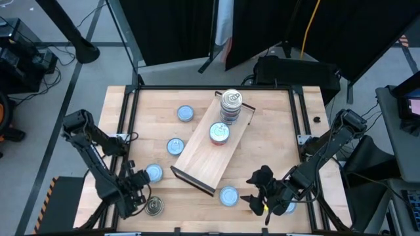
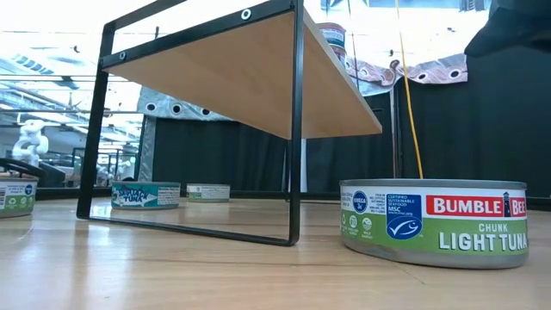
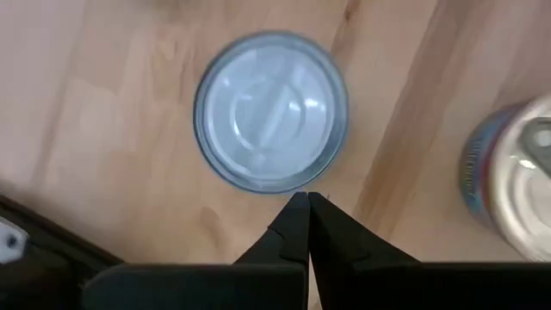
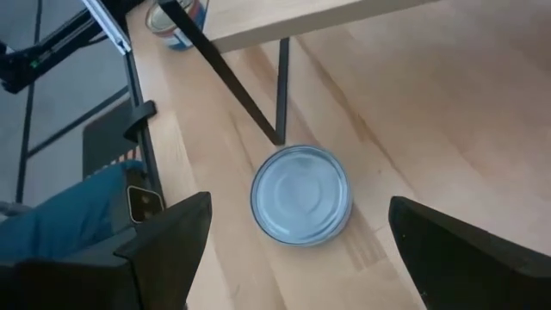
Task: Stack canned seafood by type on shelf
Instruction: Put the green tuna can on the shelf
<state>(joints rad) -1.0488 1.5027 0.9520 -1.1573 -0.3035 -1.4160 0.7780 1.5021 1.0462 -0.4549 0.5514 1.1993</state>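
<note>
1. Your left gripper (image 3: 308,200) is sitting at the near left corner of the table with its fingers pressed fully together and holding nothing. A blue-topped tin (image 3: 271,112) is lying on the tabletop (image 3: 103,129) just beyond the fingertips, outside the jaws rather than between them. Judging from that, the jaws closed short of the tin, so you are likely needing to open them and move forward before you can grip it.

2. A second tin (image 3: 516,185) is standing off to one side of the left jaws, near but apart from the first one.

3. Your right gripper (image 4: 297,237) is hovering at the near right of the table with its fingers spread wide and empty. A blue-topped can (image 4: 300,195) is lying flat on the table between the two fingers and slightly ahead of them, so the jaws are straddling it from above, apparently lined up for a descent.

4. Beyond the right jaws, the shelf (image 1: 197,155) is standing on thin dark legs, set diagonally across the table. The can under the right gripper is resting just beside its near leg.

5. Farther from both grippers, the shelf is carrying one blue-topped tin on the board (image 1: 220,133) and, at its far end, a silver-topped stack (image 1: 231,105), which suggests the types are being kept apart.

6. Two more loose tins (image 1: 175,146) are waiting on the table left of the shelf.
</note>
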